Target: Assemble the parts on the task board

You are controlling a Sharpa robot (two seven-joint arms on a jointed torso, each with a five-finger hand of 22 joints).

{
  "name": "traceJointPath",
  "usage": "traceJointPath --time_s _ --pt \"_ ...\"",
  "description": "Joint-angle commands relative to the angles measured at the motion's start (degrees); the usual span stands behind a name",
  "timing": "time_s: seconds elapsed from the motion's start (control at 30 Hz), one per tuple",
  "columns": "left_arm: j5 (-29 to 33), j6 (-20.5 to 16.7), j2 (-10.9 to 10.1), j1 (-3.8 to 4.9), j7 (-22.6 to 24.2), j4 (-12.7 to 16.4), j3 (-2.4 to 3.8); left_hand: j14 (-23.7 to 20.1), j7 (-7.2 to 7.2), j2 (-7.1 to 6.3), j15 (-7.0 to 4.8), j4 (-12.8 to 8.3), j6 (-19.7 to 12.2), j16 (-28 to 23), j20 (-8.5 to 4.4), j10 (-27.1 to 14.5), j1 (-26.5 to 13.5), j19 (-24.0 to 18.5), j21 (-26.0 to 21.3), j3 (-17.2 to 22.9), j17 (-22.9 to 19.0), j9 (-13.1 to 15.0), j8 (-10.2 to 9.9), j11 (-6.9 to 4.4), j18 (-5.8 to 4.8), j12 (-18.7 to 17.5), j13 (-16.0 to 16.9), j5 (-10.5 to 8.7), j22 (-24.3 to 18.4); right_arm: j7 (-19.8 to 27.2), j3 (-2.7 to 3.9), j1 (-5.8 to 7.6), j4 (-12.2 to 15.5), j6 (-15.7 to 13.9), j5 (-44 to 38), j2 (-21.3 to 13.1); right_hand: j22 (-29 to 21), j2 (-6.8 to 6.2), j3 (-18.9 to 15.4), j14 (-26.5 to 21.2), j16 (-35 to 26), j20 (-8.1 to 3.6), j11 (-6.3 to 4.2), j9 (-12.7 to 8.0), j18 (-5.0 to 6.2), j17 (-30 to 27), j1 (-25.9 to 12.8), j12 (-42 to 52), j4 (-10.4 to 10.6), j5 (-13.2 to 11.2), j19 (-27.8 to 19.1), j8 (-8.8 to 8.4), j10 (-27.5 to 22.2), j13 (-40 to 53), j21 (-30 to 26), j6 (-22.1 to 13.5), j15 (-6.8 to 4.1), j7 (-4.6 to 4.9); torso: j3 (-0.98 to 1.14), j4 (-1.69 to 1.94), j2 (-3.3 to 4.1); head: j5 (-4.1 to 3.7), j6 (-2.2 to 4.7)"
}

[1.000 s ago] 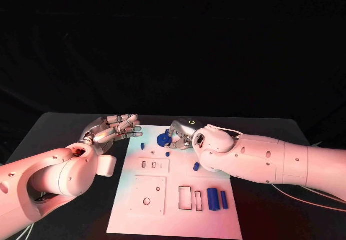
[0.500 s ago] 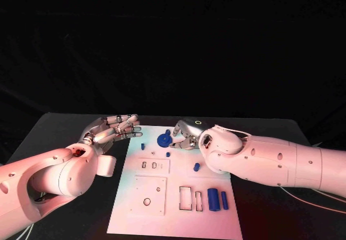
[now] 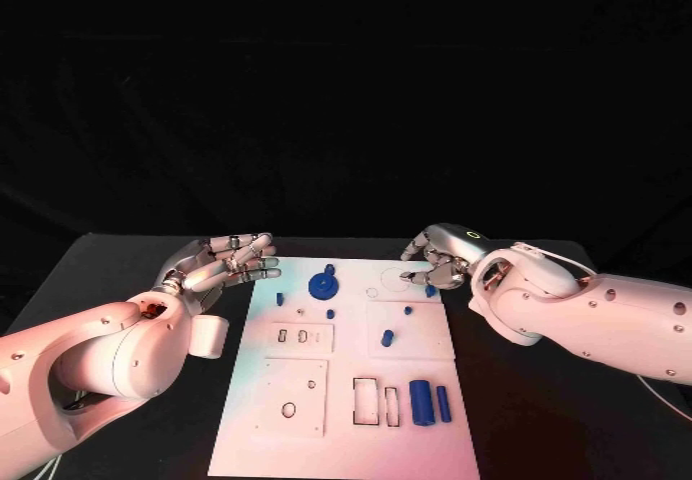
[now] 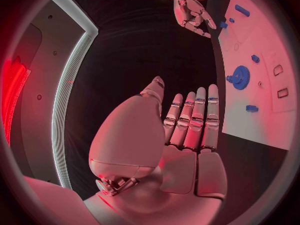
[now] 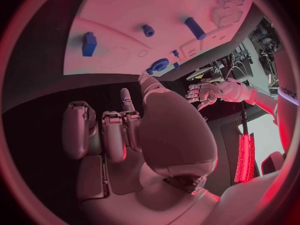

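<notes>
— Since a second ago the right hand (image 3: 440,262) has drawn back from the blue gear (image 3: 325,285) to the far right edge of the task board (image 3: 346,440); the gear sits against a smaller blue piece on the far part of the board.
— Is that hand holding anything?
— No. In the right wrist view its fingers (image 5: 112,130) are curled in over the black table (image 3: 130,270) with nothing in them.
— And the left hand (image 3: 224,262)?
— Unmoved, just off the board's far left corner, fingers (image 4: 194,120) straight and a little apart, empty.
— Where are the other parts?
— A small blue peg (image 3: 280,298) left of the gear, a small blue piece (image 3: 330,313) just nearer than it, a blue piece (image 3: 387,339) mid-board, another (image 3: 430,291) near the right hand, and a large blue cylinder (image 3: 421,402) beside a slimmer one (image 3: 443,403) at the near right, next to rectangular slots (image 3: 378,402).
</notes>
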Motion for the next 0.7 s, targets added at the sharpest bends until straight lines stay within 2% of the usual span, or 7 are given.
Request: traceJointPath --time_s 0.03,0.2,0.37,0.4,0.5,0.6,0.7 --pt "0.1 0.8 0.4 0.04 0.2 -0.1 0.00 -0.3 2.39 0.19 0.02 -0.2 -0.2 -0.3 0.04 -0.1 0.2 -0.6 0.3 -0.1 0.0 -0.1 -0.3 0.15 0.29 -0.4 -0.1 -0.31 0.1 11.5 -0.14 -0.18 0.3 -0.1 10.2 -1.8 -0.4 -0.37 -0.1 3.0 -1.7 0.18 0.19 -0.2 1.50 4.9 1.2 -3.9 -0.5 1.1 -2.5 -0.27 -3.5 4.3 -3.6 -0.5 0.33 0.32 0.30 -0.49 -0.22 -0.41 0.20" --pt "0.1 1.1 0.7 0.02 0.2 -0.4 -0.05 -0.3 2.39 0.18 0.02 -0.2 -0.2 -0.3 0.04 -0.1 0.2 -0.6 0.3 -0.1 0.0 -0.1 -0.3 0.15 0.29 -0.4 -0.1 -0.31 0.1 14.5 -0.42 -0.84 -0.5 0.9 12.2 -4.2 -1.8 -0.98 -0.3 2.7 -2.5 0.29 0.27 -0.2 1.84 3.7 1.9 -6.2 -0.8 2.0 -3.5 -0.35 -5.4 1.9 -5.5 -1.2 0.38 0.44 0.50 -0.81 -0.31 -0.61 0.23" --pt "0.1 1.1 0.8 0.01 0.1 -0.7 -0.08 -0.3 2.39 0.18 0.02 -0.2 -0.2 -0.3 0.04 -0.1 0.2 -0.6 0.3 -0.1 0.0 -0.1 -0.3 0.15 0.29 -0.4 -0.1 -0.31 0.1 15.2 -0.55 -1.48 -2.1 1.4 12.6 -4.9 -0.8 -1.20 -0.5 3.3 -1.7 0.29 0.28 -0.3 1.53 5.5 2.2 -5.4 -0.9 2.9 -2.5 -0.32 -4.4 2.7 -4.5 -1.4 0.38 0.47 0.71 -0.72 -0.13 -0.90 0.25" --pt "0.1 1.1 0.8 0.01 0.1 -0.7 -0.08 -0.3 2.39 0.18 0.02 -0.2 -0.2 -0.3 0.04 -0.1 0.2 -0.6 0.3 -0.1 0.0 -0.1 -0.3 0.15 0.29 -0.4 -0.1 -0.31 0.1 15.3 -0.57 -1.65 -2.4 1.5 12.5 -4.9 -0.7 -1.25 -0.5 3.3 -1.6 0.29 0.29 -0.3 1.51 5.6 2.2 -5.4 -0.9 3.1 -2.4 -0.33 -4.4 2.7 -4.5 -1.5 0.38 0.48 0.63 -0.67 -0.16 -0.95 0.16" --pt "0.1 1.2 0.9 0.00 0.1 -0.7 -0.09 -0.3 2.39 0.18 0.02 -0.2 -0.2 -0.3 0.04 -0.1 0.2 -0.6 0.3 -0.1 0.0 -0.1 -0.3 0.15 0.29 -0.4 -0.1 -0.31 0.1 15.4 -0.61 -2.17 -3.2 1.7 11.7 -4.7 -0.7 -1.37 -0.6 3.4 -1.6 0.30 0.32 -0.3 1.49 5.8 2.2 -5.3 -0.8 3.4 -2.3 -0.36 -4.3 2.7 -4.4 -1.7 0.39 0.51 0.59 -0.75 -0.17 -0.76 0.04" --pt "0.1 1.2 0.9 0.00 0.1 -0.7 -0.10 -0.3 2.39 0.18 0.02 -0.2 -0.2 -0.3 0.04 -0.1 0.2 -0.6 0.3 -0.1 0.0 -0.1 -0.3 0.15 0.29 -0.4 -0.1 -0.31 0.1 15.3 -0.62 -2.63 -3.9 1.6 11.3 -4.3 -0.4 -1.40 -0.7 3.6 -1.3 0.30 0.33 -0.3 1.41 6.2 2.1 -5.1 -0.8 3.7 -2.1 -0.35 -4.1 2.8 -4.2 -1.8 0.40 0.53 0.57 -0.68 -0.14 -0.68 -0.04" --pt "0.1 1.1 0.9 0.00 0.1 -0.8 -0.10 -0.3 2.39 0.18 0.02 -0.2 -0.2 -0.3 0.04 -0.1 0.2 -0.6 0.3 -0.1 0.0 -0.1 -0.3 0.15 0.29 -0.4 -0.1 -0.31 0.1 15.0 -0.63 -3.05 -4.9 1.4 10.8 -3.8 -0.2 -1.38 -0.8 3.7 -1.2 0.30 0.34 -0.3 1.35 6.6 2.1 -5.0 -0.7 3.9 -1.8 -0.36 -4.0 2.9 -4.0 -1.9 0.41 0.56 0.65 -0.60 -0.06 -0.68 -0.02"
